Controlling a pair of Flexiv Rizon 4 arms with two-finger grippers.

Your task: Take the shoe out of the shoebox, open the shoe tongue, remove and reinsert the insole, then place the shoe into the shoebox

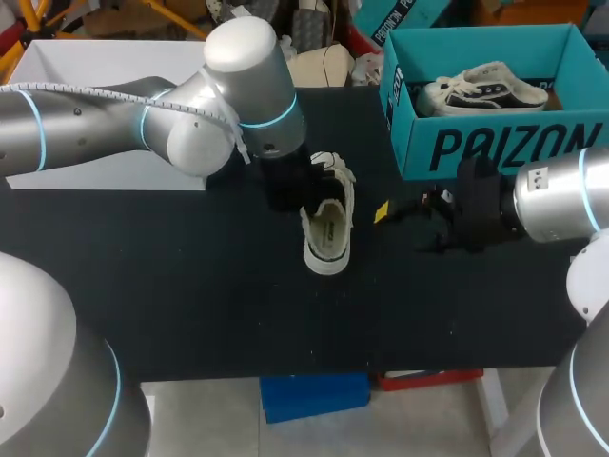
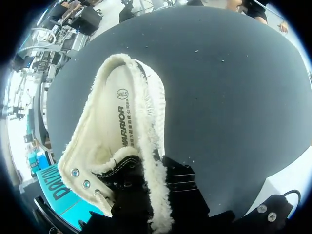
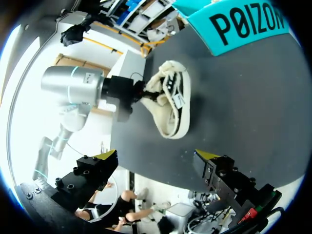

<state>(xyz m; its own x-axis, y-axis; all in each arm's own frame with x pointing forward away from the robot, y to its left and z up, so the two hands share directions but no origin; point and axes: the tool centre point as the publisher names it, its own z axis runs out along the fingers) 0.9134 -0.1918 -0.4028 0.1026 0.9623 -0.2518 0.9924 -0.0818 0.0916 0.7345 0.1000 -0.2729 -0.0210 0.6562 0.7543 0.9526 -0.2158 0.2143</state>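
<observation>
Left end effector (image 1: 285, 186): on the left side of the shoe, pressed against its laced end; the black fingers are among fleece and laces, clenched on the shoe.
Shoe (image 1: 328, 228): resting on the black table (image 1: 190, 286), mid-way across, opening turned up; the printed insole (image 2: 119, 122) lies flat inside, ringed by fleece lining.
Risk at the shoe: if my left end effector has hold of only soft fleece or tongue, I judge the shoe may swing or slide once anything tugs at it; an insole dragged past that thick fleece could snag and lift the whole shoe with it.
Right end effector (image 3: 156, 157): right of the shoe, apart from it, fingers spread wide with nothing between them.
Risk on approach: coming in low, it could shove the shoe sideways rather than reach inside.
Shoebox (image 1: 495, 143): teal, beyond and to the right of the shoe; a second shoe (image 1: 485, 88) lies in it; I judge a careless return could land on that one or catch the box wall.
</observation>
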